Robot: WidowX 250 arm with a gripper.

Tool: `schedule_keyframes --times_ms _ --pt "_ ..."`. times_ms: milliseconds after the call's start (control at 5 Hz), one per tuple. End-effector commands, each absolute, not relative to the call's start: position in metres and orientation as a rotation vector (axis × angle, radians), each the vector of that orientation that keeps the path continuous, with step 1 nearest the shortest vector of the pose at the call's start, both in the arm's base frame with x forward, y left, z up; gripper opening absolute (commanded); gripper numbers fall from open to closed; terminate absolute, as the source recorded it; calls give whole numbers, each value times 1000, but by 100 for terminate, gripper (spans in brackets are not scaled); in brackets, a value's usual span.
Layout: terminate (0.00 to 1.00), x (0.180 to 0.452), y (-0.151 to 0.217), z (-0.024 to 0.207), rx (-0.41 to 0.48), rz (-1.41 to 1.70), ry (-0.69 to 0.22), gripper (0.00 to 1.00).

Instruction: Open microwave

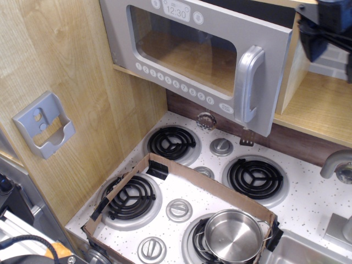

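Note:
The silver-grey microwave [192, 52] hangs at the top of the view over the stove. It has a wide clear window, a row of round white buttons [176, 83] and a clock display [177, 10]. Its curved grey handle [247, 82] is on the door's right side. The door's right edge stands a little out from the cabinet, with a dark gap behind its top. My gripper [325, 27] is a dark blurred shape at the top right corner, up and right of the handle and not touching it. Its jaws cannot be made out.
A small grey bracket [44, 125] is on the left wooden wall. A cardboard frame [184, 177] lies on the stovetop, with a steel pot [234, 235] on the front right burner. A wooden shelf [324, 107] is right of the microwave. A faucet [335, 162] and sink [308, 250] are at the lower right.

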State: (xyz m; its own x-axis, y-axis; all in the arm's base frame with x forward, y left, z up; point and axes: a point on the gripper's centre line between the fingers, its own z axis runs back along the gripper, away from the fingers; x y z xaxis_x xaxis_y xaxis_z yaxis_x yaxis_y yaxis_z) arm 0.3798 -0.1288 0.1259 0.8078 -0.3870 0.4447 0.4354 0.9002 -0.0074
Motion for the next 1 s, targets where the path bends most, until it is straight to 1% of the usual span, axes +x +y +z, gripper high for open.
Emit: schedule_keyframes --times_ms 0,200,400,600,800 --pt "0 361 -98 135 -77 -298 -472 100" --pt "0 344 -83 129 -95 -210 -445 100" --pt "0 320 -79 118 -97 -109 -439 100" --pt "0 295 -65 117 -94 10 -399 100" --pt "0 275 -46 110 -109 65 -420 100"
